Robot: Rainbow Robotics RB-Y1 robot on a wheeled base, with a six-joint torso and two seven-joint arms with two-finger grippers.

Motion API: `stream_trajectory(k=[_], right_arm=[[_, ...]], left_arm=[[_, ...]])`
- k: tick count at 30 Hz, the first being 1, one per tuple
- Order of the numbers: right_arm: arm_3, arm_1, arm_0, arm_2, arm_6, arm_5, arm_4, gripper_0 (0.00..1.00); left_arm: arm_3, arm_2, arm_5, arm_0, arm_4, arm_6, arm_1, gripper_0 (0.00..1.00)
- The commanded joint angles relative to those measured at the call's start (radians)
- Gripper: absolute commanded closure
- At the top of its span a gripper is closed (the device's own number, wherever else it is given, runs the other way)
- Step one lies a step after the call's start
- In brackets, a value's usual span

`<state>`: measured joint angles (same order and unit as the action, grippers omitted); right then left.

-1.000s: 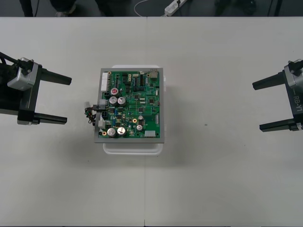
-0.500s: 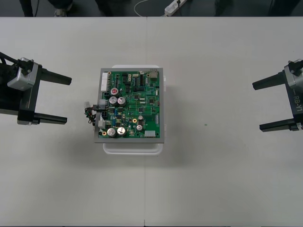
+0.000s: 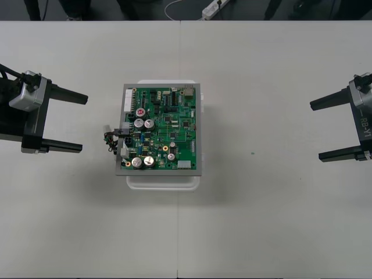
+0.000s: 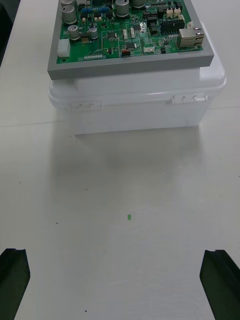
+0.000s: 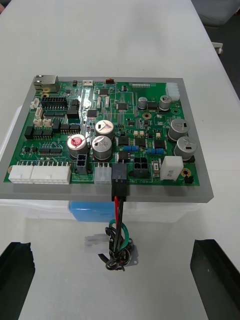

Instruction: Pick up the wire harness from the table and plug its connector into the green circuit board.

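Left hand (image 3: 84, 123) and right hand (image 3: 315, 131) hang wide open and empty, well apart from the board (image 3: 165, 125), plug (image 5: 119, 175) seated in it.

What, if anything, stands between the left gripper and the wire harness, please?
Nothing visible does: bare table separates the open left gripper from the wire harness, whose plug already sits in the edge of the green circuit board.

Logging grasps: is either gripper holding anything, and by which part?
Nothing is held. Both the left gripper and right gripper wait open; the harness plug sits in the circuit board.
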<state>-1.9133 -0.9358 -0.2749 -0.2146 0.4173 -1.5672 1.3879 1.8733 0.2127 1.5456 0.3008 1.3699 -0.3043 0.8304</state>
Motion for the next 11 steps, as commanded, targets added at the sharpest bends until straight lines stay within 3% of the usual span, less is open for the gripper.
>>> stream_trajectory(k=[1,11], right_arm=[[-0.003,-0.047,-0.029,-0.034,-0.051,-0.004,-0.007,0.00],[-0.003,-0.047,-0.029,-0.034,-0.051,-0.004,-0.007,0.00]], left_arm=[[0.020,0.001,0.025,0.031,0.000,-0.041,-0.008,0.08],[0.020,0.001,0.025,0.031,0.000,-0.041,-0.008,0.08]])
